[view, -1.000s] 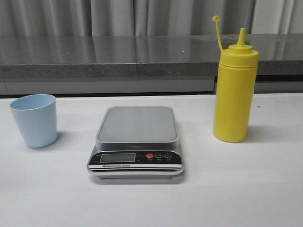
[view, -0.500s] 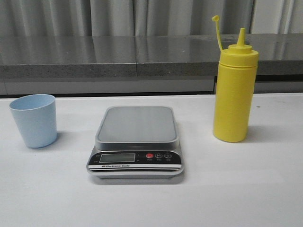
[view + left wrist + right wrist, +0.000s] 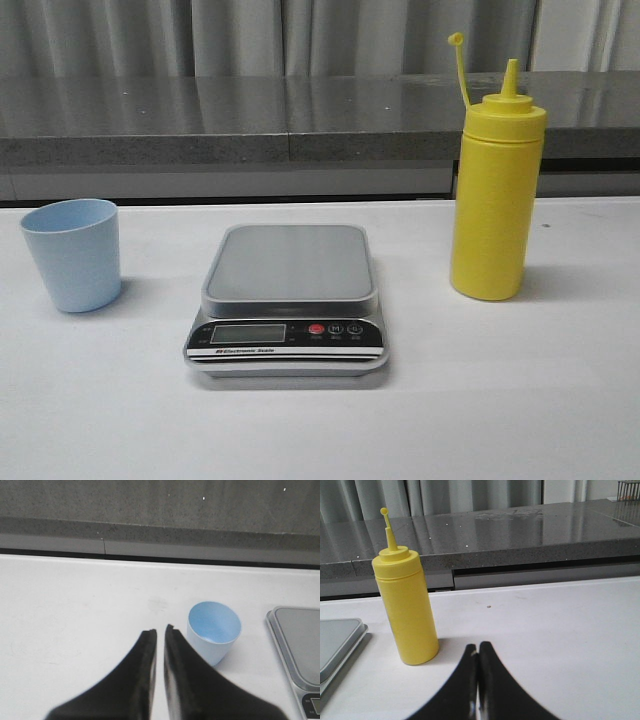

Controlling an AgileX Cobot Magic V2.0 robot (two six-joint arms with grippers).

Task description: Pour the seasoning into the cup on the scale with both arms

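From the scale [image 3: 291, 285] at the table's centre, the empty cup [image 3: 72, 254] stands at nine o'clock and the seasoning [image 3: 496, 190] bottle at three, both well apart from it. The left gripper [image 3: 160, 632] and right gripper [image 3: 478, 652] each have their fingers pressed together, holding nothing. The cup is probably light and tippy, best pinched mid-wall; the bottle looks soft-walled and taller, so grip its middle gently.
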